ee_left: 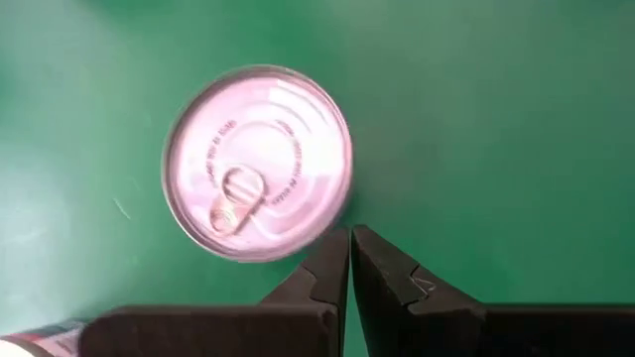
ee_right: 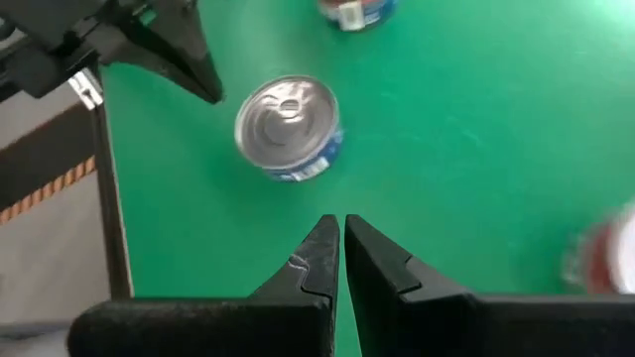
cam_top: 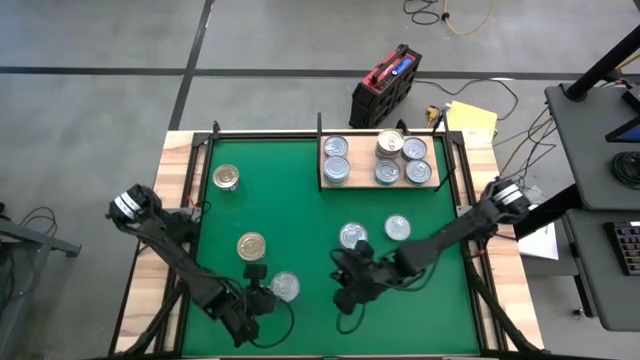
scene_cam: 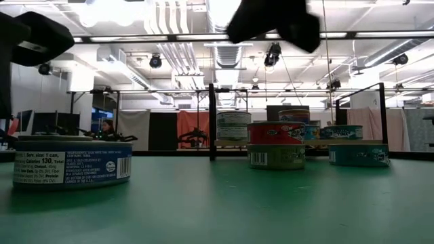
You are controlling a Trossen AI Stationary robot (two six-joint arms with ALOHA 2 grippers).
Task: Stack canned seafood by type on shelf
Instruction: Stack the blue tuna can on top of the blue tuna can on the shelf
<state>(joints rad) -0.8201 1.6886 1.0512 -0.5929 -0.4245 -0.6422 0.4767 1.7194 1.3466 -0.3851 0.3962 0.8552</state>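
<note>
While both pincers hang closed over the green mat, tins wait.
Left pincer beside a silver-lidded tin; right pincer empty; more than six tins on the shelf.

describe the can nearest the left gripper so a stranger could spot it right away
Start at the green mat and go to its front edge, left of centre, where the left gripper hovers shut. Beside its tips sits a silver-lidded can; the can behind it has a gold lid.
</note>
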